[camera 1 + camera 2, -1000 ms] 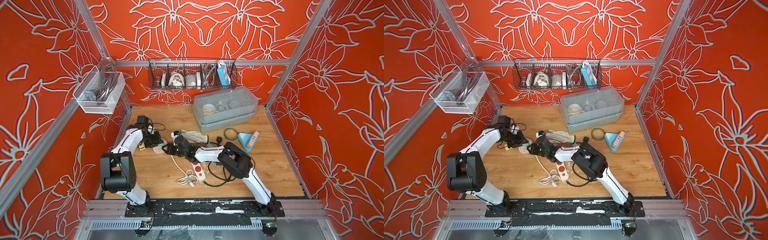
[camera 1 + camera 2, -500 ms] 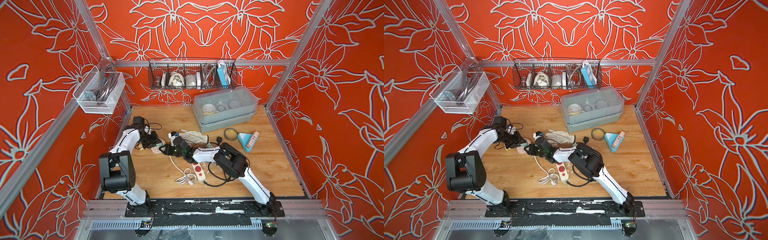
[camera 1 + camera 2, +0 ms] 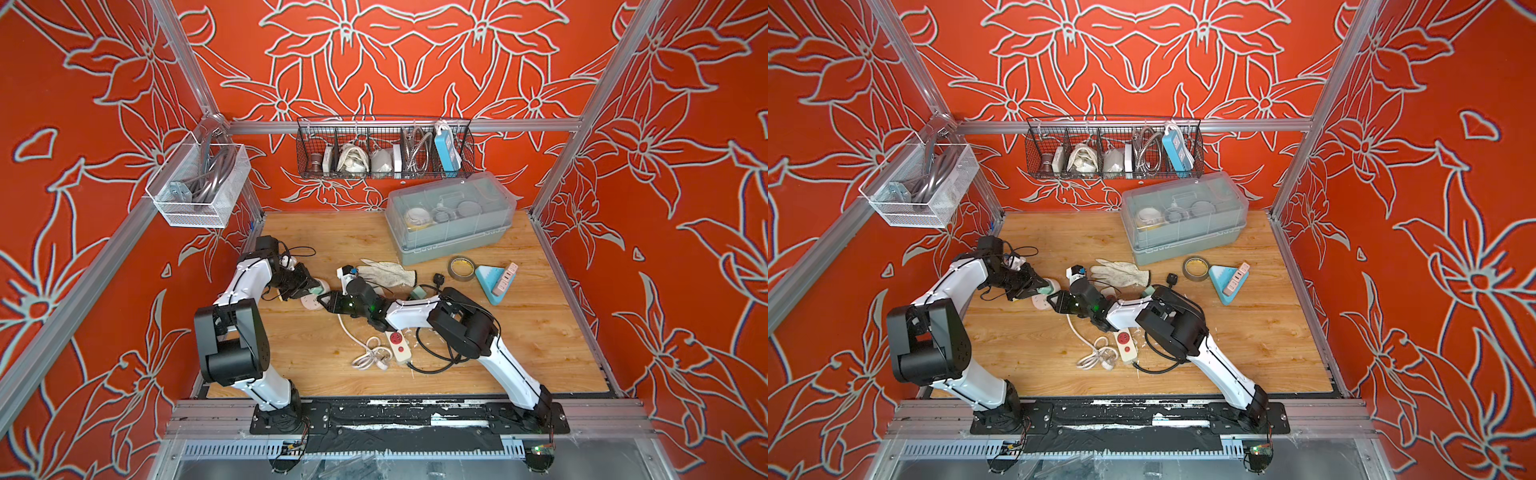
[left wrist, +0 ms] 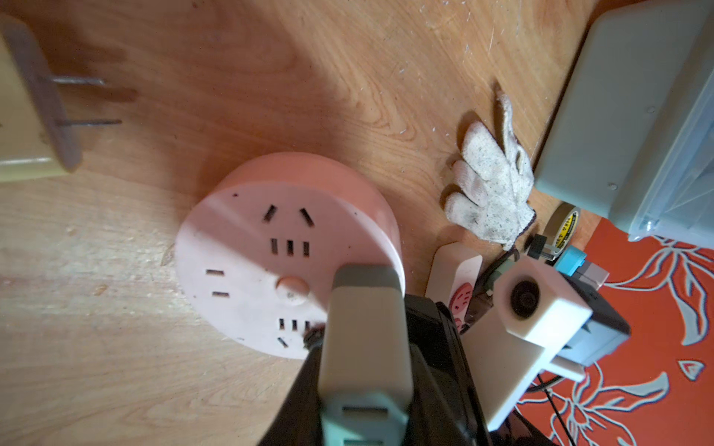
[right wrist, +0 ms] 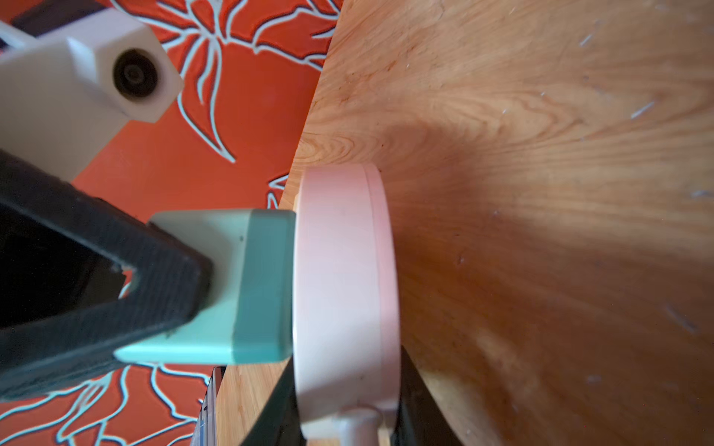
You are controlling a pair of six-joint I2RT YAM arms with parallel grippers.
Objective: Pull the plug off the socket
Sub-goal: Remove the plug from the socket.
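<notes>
A round pink socket [image 3: 308, 301] [image 3: 1039, 302] lies at the left of the wooden table. A mint-green plug [image 4: 365, 328] [image 5: 255, 285] sits against its face [image 4: 270, 262]. My left gripper [image 4: 365, 355] [image 3: 312, 285] is shut on the plug, one black finger [image 5: 116, 278] along its side. My right gripper [image 5: 345, 386] [image 3: 329, 300] is shut on the socket's rim [image 5: 340, 270], a dark finger [image 5: 417, 401] on each flat side, and the socket's white cord stub lies between them. The plug's prongs are hidden.
A loose yellow two-prong plug [image 4: 27, 116] lies beside the socket. A work glove [image 3: 388, 272], a white power strip [image 3: 400, 347] with a coiled cable [image 3: 370, 357], a tape roll [image 3: 461, 268], a blue wedge-shaped strip [image 3: 494, 282] and a grey lidded box [image 3: 451, 216] lie to the right. Wire baskets hang on the walls.
My right gripper's jaws have closed onto the socket's rim. Both grippers and the socket have shifted slightly to the left. The left gripper has kept its grip on the plug.
</notes>
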